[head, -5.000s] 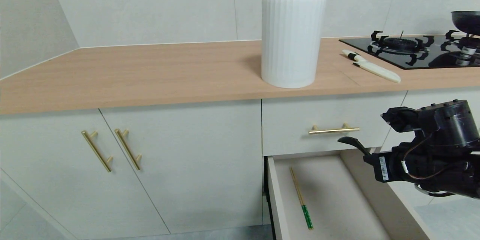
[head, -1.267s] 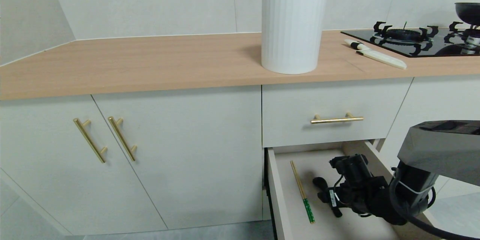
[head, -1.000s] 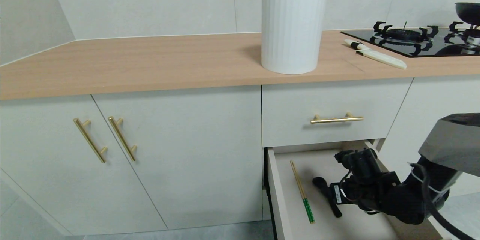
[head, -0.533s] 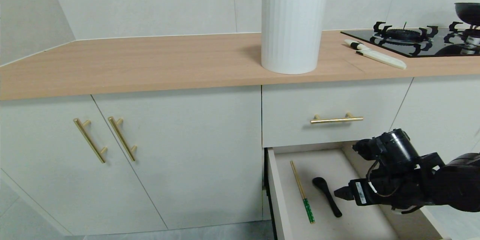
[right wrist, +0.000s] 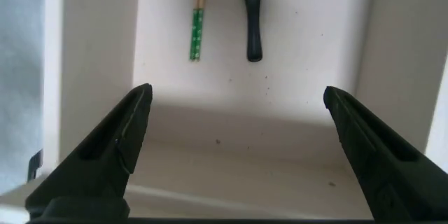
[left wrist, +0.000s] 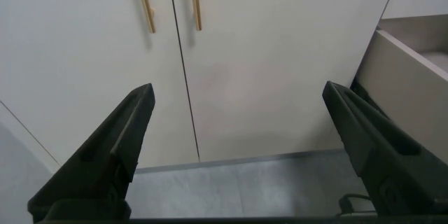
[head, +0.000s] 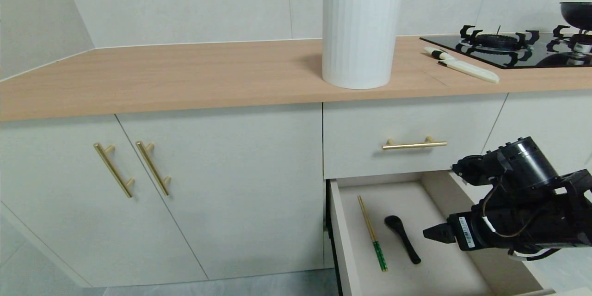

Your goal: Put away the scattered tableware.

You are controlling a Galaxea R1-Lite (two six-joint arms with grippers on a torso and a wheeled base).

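Withdrawn above the drawer, right gripper is held fingers spread, like the left gripper; spoon is left beside chopsticks, drawer front cut off.

Counted in a kitchen: one pair of chopsticks, one black spoon, one knife, one white canister, one open drawer, three gold handles.

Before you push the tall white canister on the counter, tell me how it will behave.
The white canister stands tall, so a high push would probably tip it; a low one should slide it. Its ribbed wall looks rigid and grippy. It sits near the front edge of the counter, so it might fall off.
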